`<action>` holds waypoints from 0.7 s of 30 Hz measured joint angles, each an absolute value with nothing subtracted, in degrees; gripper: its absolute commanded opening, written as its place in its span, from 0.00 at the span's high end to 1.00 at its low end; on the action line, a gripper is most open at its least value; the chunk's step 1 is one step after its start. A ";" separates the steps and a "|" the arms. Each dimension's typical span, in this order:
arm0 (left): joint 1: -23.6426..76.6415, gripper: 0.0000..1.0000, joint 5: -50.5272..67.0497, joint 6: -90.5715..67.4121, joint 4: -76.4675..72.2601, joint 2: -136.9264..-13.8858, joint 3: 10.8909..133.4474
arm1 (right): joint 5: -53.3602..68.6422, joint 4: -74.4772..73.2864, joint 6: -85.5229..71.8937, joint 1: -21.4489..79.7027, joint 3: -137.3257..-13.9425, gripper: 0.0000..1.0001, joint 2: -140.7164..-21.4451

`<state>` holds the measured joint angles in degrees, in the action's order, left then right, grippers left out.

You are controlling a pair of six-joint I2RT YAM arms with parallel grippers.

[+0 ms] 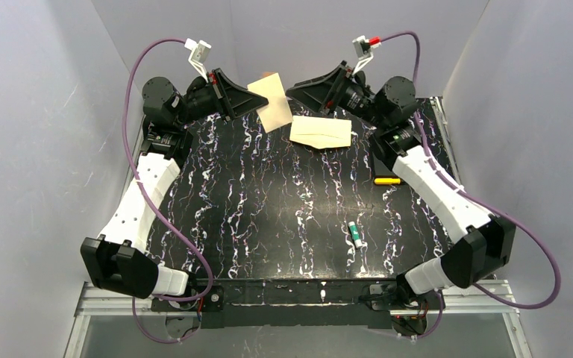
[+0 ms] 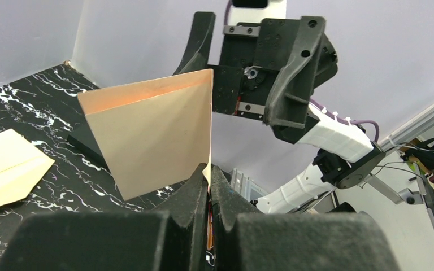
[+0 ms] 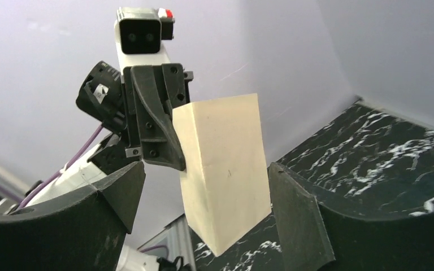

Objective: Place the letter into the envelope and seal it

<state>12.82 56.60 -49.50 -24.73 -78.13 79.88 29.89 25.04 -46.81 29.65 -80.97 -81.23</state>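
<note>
Left pincer (image 1: 252, 101) clenched on letter (image 1: 274, 108), up in air. Right pincer (image 1: 292, 93) released, wide, facing letter. Envelope (image 1: 321, 132) flat on counter (image 1: 268, 216), long side sideways, nearer right arm.

You had soft, even overhead light, faint shadows on the black white-veined tabletop (image 1: 268, 209), nearest black fingers (image 2: 192, 195) blurred in wrist views.

Nothing readable anywhere, honestly. The letter (image 3: 226, 169) is blank on the faces that show, apart from one tiny dark speck that isn't a character. The envelope (image 1: 321, 132) has no writing on the side facing up. The little white-and-green tube (image 1: 355, 233) and the yellow pen (image 1: 386, 180) are too small to make out any print.
</note>
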 measured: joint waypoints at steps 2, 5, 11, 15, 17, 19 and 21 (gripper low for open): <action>12.82 1.00 56.62 -49.50 -24.71 -78.13 79.88 | 32.56 26.48 -48.31 29.69 -81.54 0.15 -83.05; 12.82 1.00 56.66 -49.52 -24.56 -78.13 79.88 | 35.35 27.57 -49.98 29.71 -81.78 0.21 -85.45; 12.82 1.00 56.77 -49.52 -24.21 -78.13 79.88 | 39.33 29.08 -53.06 29.71 -82.74 0.36 -87.66; 12.82 1.00 56.73 -49.50 -23.97 -78.13 79.88 | 41.30 32.23 -55.72 29.71 -83.68 0.46 -88.36; 12.82 1.00 56.60 -49.52 -23.97 -78.13 79.88 | 42.22 33.82 -57.01 29.71 -84.33 0.48 -88.95; 12.82 1.00 56.47 -49.56 -23.97 -78.13 79.88 | 42.74 34.83 -57.98 29.76 -84.79 0.50 -89.43; 12.82 1.00 56.36 -49.63 -23.97 -78.13 79.88 | 43.11 34.94 -58.46 29.76 -85.06 0.53 -89.76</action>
<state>12.82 56.36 -49.63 -23.97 -78.13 79.88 43.11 34.94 -58.46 29.76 -85.06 -89.76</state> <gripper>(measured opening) 0.008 0.507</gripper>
